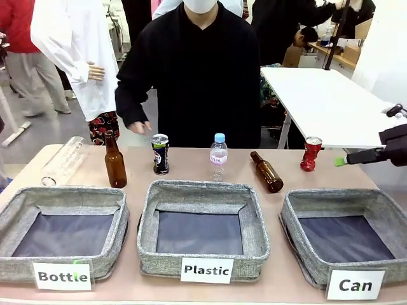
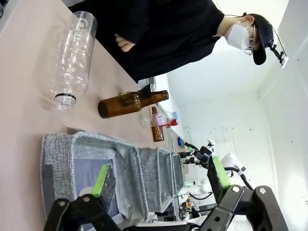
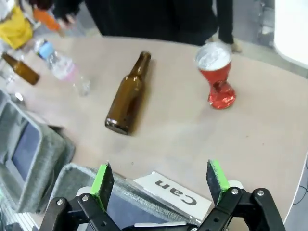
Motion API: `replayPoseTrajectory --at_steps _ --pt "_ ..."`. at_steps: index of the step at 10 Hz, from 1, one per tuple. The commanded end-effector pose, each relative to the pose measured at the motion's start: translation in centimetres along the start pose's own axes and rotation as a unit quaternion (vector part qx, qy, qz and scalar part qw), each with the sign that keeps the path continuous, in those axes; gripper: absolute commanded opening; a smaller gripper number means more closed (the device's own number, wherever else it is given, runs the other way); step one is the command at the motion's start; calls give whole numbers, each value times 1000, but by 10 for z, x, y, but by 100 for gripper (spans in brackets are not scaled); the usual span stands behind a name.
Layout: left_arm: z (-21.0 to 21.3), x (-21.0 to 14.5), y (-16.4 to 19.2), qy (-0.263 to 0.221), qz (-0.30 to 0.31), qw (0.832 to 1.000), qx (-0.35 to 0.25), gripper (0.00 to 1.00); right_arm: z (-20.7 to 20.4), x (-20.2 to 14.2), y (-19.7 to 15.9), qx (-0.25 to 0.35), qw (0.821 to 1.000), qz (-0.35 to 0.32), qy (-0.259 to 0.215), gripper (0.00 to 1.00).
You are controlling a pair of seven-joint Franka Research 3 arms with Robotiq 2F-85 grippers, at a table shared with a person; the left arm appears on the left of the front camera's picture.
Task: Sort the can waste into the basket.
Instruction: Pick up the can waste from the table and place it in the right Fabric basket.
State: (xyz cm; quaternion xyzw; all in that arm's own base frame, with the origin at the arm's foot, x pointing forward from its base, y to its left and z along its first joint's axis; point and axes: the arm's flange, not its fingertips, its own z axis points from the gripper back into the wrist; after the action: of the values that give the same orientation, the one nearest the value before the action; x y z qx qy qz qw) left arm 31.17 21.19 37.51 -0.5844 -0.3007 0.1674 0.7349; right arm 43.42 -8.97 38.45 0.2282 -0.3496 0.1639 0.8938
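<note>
Left jaws: apart, nothing between the green pads (image 2: 102, 179), raised by the Bottle basket (image 1: 63, 198).
Clear bottle (image 1: 63, 161): lying on the counter (image 1: 191, 166) at the far left.
Upright brown bottle (image 1: 115, 162): behind the Bottle basket.
Black can (image 1: 160, 154): upright on the counter behind the Plastic basket (image 1: 202, 190), near the person's hand (image 1: 138, 127).
Water bottle (image 1: 218, 156): upright, right of the black can.
Lying brown bottle (image 1: 267, 171): on its side, between the water bottle and the red can.
Red can (image 1: 311, 154): dented, upright on the counter behind the Can basket (image 1: 331, 198), not in it.
Right jaws: apart and empty, over the Can basket's label (image 3: 175, 195), with a pad (image 1: 340, 161) just right of the red can, not touching.
</note>
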Motion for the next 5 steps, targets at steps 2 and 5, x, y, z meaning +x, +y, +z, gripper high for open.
replayPoseTrajectory --at_steps 2,5 --pt "0 0 1 -6 -12 1000 -11 100 9 6 -2 -4 1000 -10 -16 100" --pt "0 0 1 -6 -12 1000 -11 100 1 11 -37 -45 997 -30 -48 100"
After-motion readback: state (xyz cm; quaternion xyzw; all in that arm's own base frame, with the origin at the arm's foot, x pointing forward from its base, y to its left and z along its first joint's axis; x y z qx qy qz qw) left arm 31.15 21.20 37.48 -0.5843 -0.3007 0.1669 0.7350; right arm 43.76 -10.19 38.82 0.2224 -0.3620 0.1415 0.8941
